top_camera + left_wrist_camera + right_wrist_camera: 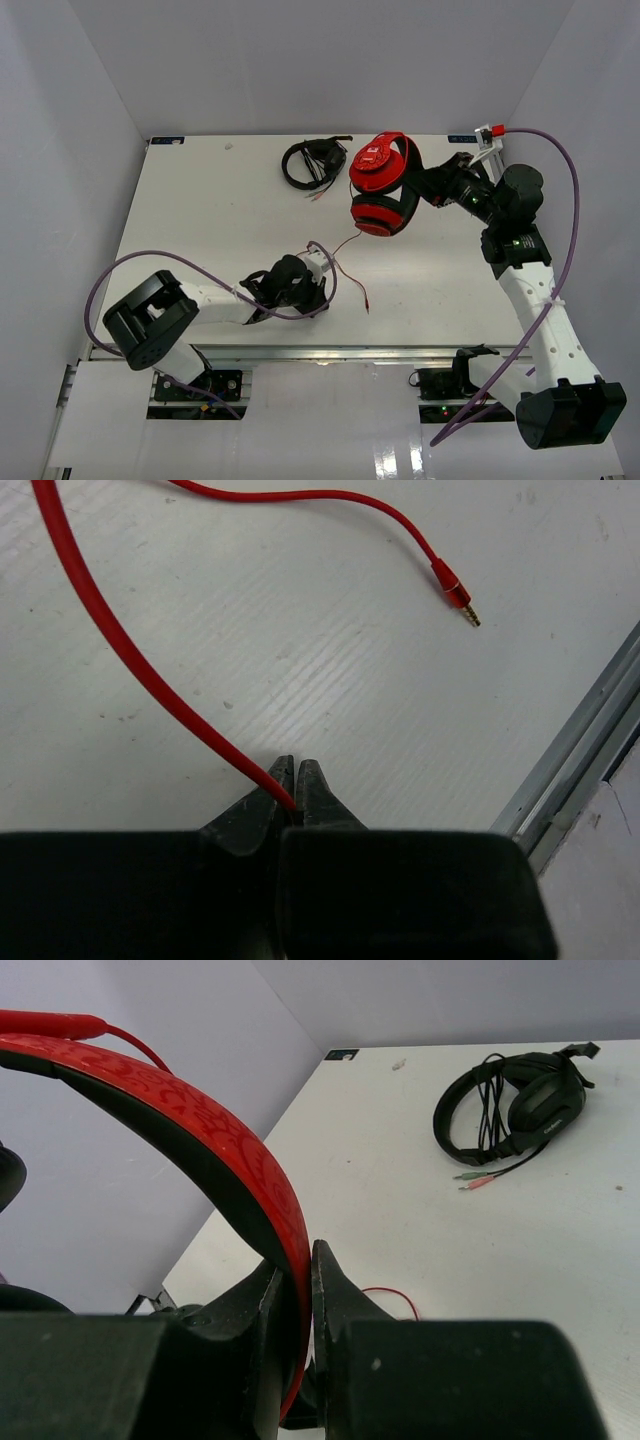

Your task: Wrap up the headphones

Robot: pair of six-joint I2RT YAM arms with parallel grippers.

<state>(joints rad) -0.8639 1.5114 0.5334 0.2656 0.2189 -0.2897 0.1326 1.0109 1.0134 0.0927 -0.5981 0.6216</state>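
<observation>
The headphones (375,162) are held at the headband (200,1130) by the closed right fingers (335,1295). Their cable (150,680) is pinched by the closed left fingers (318,795).

Black headphones (322,157) with a bundled cable lie on the white table (200,220).

The left arm (215,300) is laid low and reached forward, and the left gripper (297,772) is pinched shut on the cable (150,685). The right arm (530,290) is bent and raised, and the right gripper (297,1260) is squeezed shut on the headband (200,1125).
</observation>
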